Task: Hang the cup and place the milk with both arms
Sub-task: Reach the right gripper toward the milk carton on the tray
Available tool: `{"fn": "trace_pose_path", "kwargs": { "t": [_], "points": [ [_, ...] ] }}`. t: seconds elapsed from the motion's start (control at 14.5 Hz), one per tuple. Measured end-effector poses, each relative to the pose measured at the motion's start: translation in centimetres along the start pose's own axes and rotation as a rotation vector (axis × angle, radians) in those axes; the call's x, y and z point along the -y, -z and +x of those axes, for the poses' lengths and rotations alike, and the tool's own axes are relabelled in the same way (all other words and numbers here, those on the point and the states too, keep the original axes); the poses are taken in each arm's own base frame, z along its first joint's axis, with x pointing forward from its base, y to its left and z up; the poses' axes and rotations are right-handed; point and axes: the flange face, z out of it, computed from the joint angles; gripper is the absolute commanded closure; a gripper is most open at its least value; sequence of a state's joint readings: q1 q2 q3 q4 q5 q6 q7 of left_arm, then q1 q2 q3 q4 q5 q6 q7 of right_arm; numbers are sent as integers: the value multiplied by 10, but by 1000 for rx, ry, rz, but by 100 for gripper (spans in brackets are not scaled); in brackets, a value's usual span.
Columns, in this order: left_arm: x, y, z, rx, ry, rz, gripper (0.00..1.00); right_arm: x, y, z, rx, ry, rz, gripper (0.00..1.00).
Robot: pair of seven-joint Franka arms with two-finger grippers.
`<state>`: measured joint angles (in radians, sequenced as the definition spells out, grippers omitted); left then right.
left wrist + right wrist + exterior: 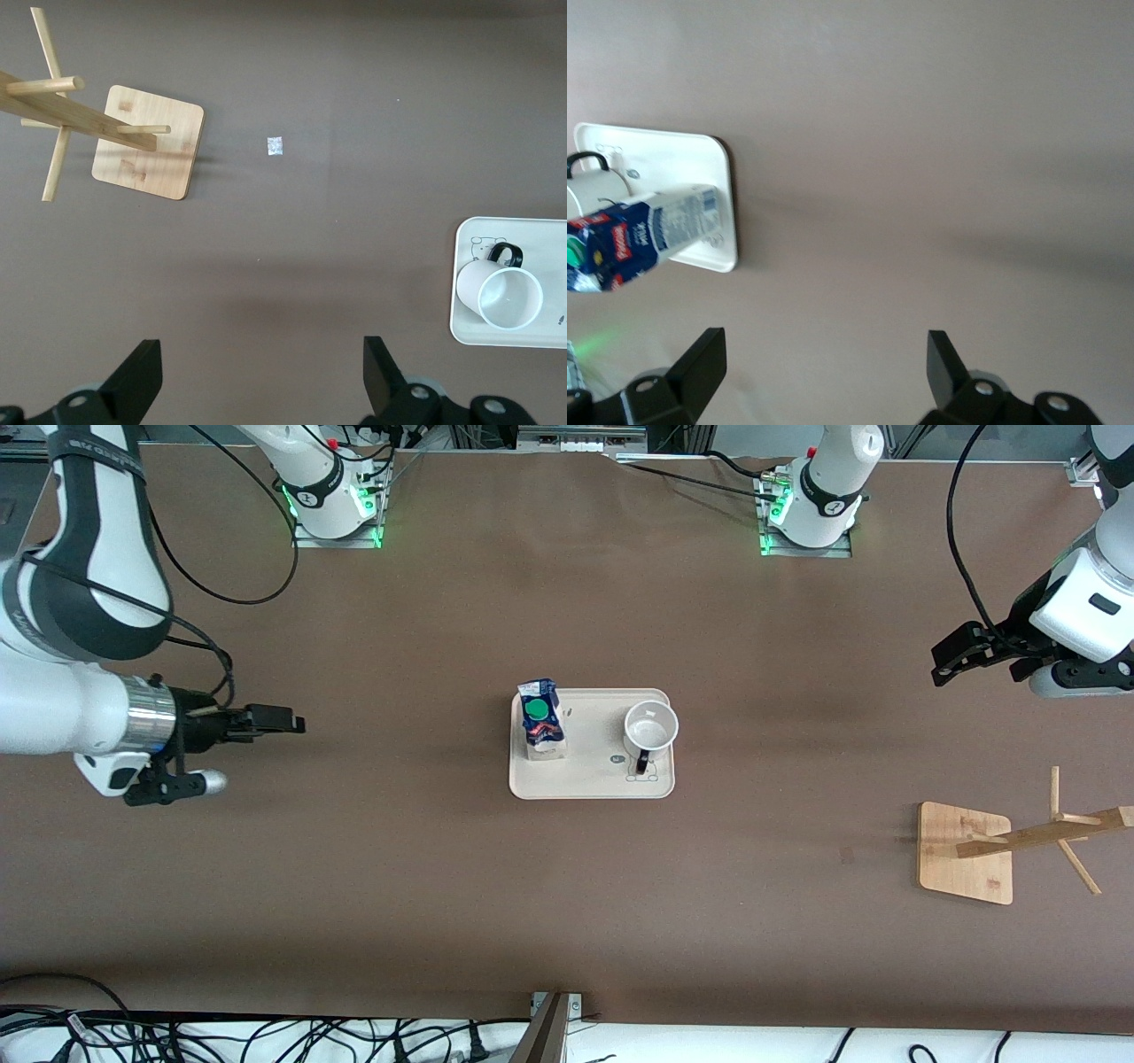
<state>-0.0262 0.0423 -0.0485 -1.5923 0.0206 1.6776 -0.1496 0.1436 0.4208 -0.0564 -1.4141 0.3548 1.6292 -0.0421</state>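
The white cup [651,726] stands upright on a cream tray [592,784] at mid-table, its black handle toward the front camera. The milk [540,722], green cap up, stands on the same tray toward the right arm's end. My left gripper [941,662] hangs open and empty over bare table at the left arm's end. Its wrist view [263,354] shows the cup [500,297] apart from it. My right gripper [297,722] hangs open and empty over bare table at the right arm's end. Its wrist view [827,350] shows the milk [647,232] apart from it.
A wooden peg rack [966,853] with a square base stands at the left arm's end, nearer the front camera than the tray; it also shows in the left wrist view [146,142]. A small silvery scrap [275,146] lies on the table beside the rack.
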Motion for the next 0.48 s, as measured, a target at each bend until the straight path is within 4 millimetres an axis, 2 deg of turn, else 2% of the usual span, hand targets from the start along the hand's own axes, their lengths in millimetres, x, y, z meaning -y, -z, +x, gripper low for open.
{"fn": "trace_pose_path", "kwargs": {
  "t": [0.21,0.48],
  "points": [
    [0,0,0,0,0,0,0,57,-14,2,-38,-51,-7,0],
    [0,0,0,0,0,0,0,135,-38,-8,-53,-81,-17,0]
  ]
}}
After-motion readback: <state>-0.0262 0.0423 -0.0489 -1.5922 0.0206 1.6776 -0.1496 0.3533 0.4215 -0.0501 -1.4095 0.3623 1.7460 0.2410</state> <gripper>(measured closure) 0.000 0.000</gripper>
